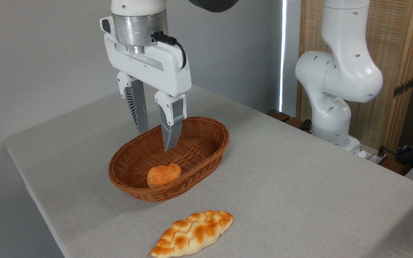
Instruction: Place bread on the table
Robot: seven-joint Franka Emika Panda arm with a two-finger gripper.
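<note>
The bread (164, 174), a small round orange-golden bun with a knotted top, lies inside the brown wicker basket (206, 126) at its near end. My gripper (156, 139) hangs over the middle of the basket, above and behind the bun, fingers pointing down. It is open with nothing between the fingers, and it does not touch the bun. The table (299, 186) has a light grey cloth surface and carries the basket.
A longer braided loaf (193, 233) lies on the table in front of the basket, near the front edge. The arm's white base (335, 100) stands at the table's far right edge. A grey wall is behind.
</note>
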